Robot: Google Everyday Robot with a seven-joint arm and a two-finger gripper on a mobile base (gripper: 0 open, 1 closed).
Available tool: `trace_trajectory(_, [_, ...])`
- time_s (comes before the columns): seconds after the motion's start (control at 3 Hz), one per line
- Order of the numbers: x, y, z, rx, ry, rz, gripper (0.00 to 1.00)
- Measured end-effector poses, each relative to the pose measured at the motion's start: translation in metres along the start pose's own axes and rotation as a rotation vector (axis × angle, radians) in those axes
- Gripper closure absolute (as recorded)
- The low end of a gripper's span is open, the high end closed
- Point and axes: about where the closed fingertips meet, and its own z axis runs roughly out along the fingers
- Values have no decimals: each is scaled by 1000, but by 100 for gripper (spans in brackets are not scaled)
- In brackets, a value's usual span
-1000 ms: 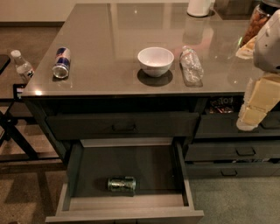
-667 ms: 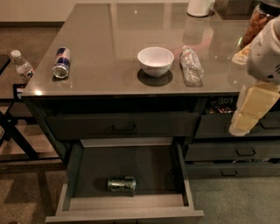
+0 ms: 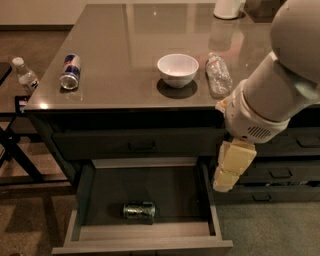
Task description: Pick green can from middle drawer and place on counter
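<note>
Gripper [image 3: 223,184], cream-coloured and blocky, hangs pointing down from the arm [image 3: 280,85], whose thick white wrist crosses the front edge of the counter [image 3: 125,45] near its front right corner. It sits just below that edge, over the right side wall of the open middle drawer [image 3: 145,233] and in front of the closed right-hand drawers [image 3: 280,174]. Whether it is open or closed cannot be told from this view, and nothing shows in its hold.

Down and to the left of it, well apart, the green can [image 3: 139,210] lies on its side on the drawer's flat dark bottom. It is close to the front rim and about midway between the 2 side walls, with its long axis running left to right. 1 closed drawer [image 3: 141,145] sits between the open one and the counter's front edge.

On the counter, a clear plastic bottle [image 3: 218,75] lies on its side nearest the arm, close to the front edge, its length running toward the back edge. Just left of it stands 1 white bowl [image 3: 177,70], upright, roughly midway along the front edge. A blue-and-silver can [image 3: 70,71] lies on its side near the front left corner, close to the left edge. A white container [image 3: 227,7] stands at the back edge, toward the right. Beyond the left edge, off the counter and lower down, stands a small water bottle [image 3: 25,76].
</note>
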Motion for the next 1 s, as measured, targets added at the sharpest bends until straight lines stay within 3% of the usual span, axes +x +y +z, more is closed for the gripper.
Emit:
trace_trajectory(0.33, [0,0,0,0,0,0,0])
trace_trajectory(0.67, [-4,16,32,-50,-13,-1,0])
trace_trajectory(1.0, [-26,36,84,-127,-46,-22,0])
